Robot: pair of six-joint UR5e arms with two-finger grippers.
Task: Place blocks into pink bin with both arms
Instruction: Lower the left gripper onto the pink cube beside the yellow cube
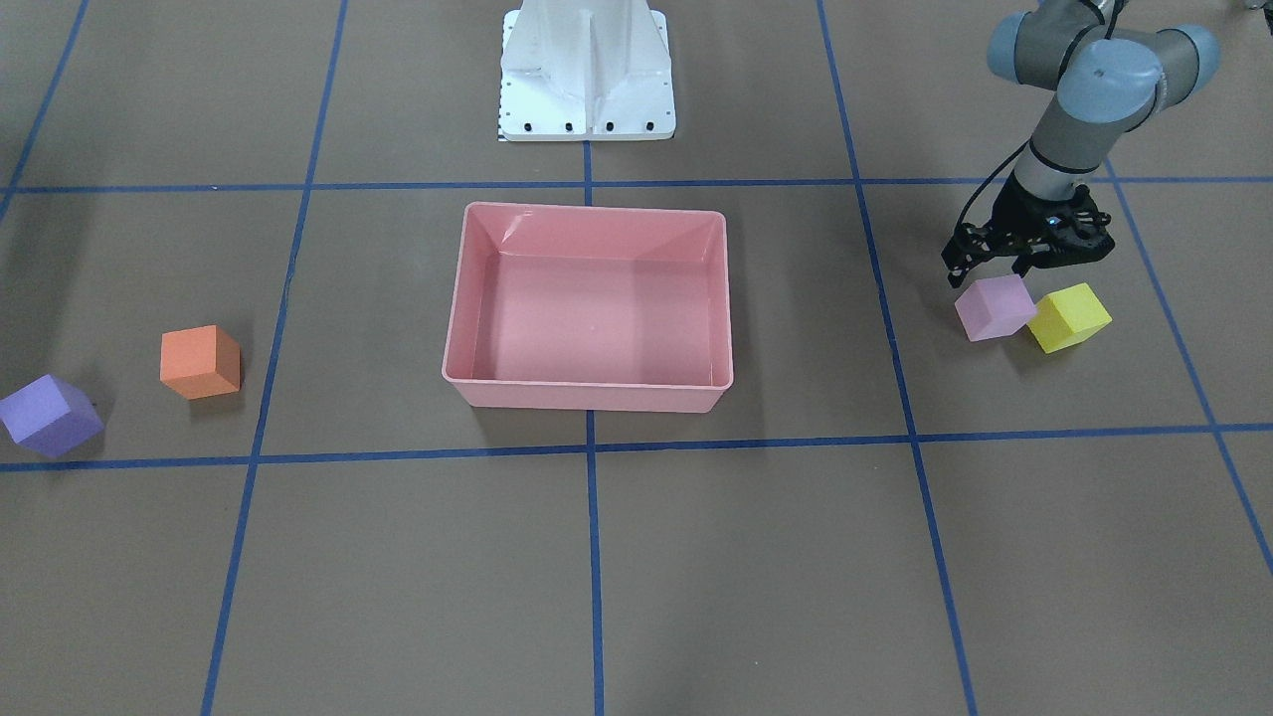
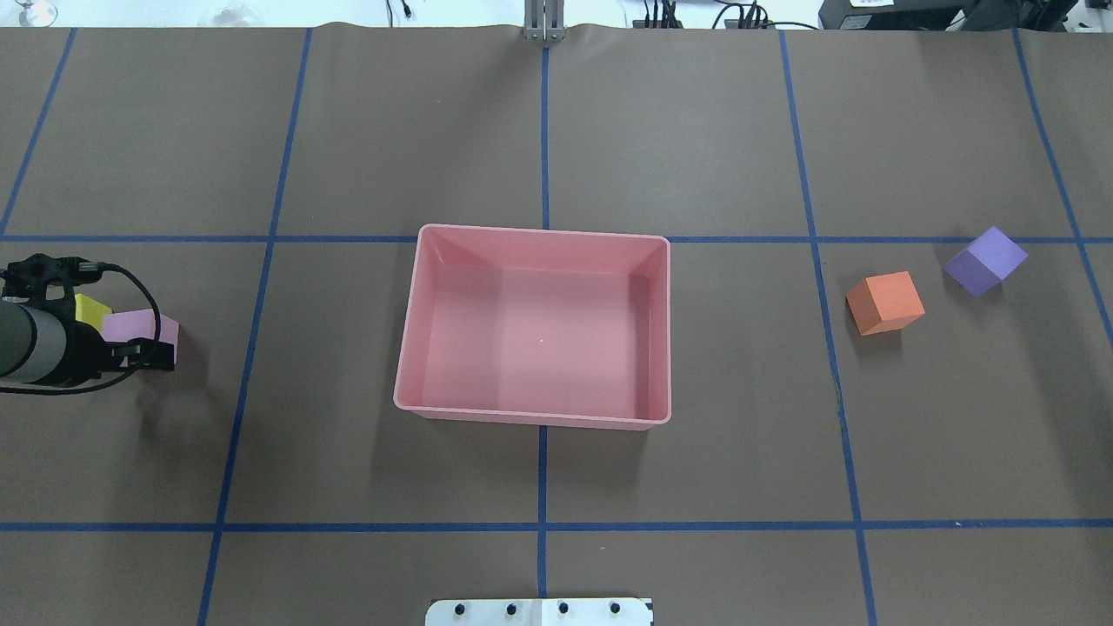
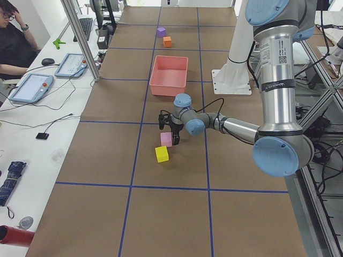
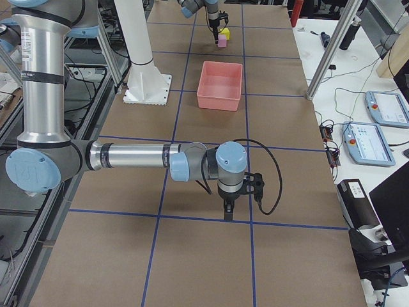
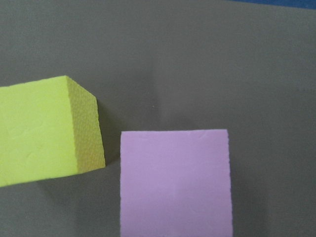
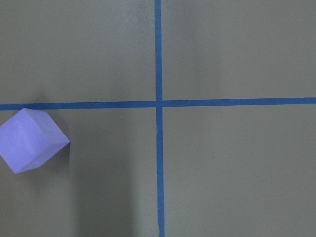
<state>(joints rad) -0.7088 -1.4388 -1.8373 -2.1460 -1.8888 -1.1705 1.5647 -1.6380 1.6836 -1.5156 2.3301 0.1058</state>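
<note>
The pink bin (image 1: 587,396) stands empty at the table's middle. The pale pink-lilac block (image 1: 995,308) and the yellow block (image 1: 1069,316) lie close together on my left side. My left gripper (image 1: 995,265) hovers just above the pink-lilac block, fingers spread, holding nothing. The left wrist view shows the pink-lilac block (image 5: 175,182) and the yellow block (image 5: 39,131) below. The orange block (image 1: 199,360) and the purple block (image 1: 50,415) lie on my right side. My right gripper (image 4: 228,211) shows only in the exterior right view, open and holding nothing. The purple block (image 6: 32,139) shows in the right wrist view.
The white pedestal base (image 1: 587,70) stands behind the bin. Blue tape lines grid the brown table. In the exterior left view an operator (image 3: 13,37) sits at a side bench with tablets and cables.
</note>
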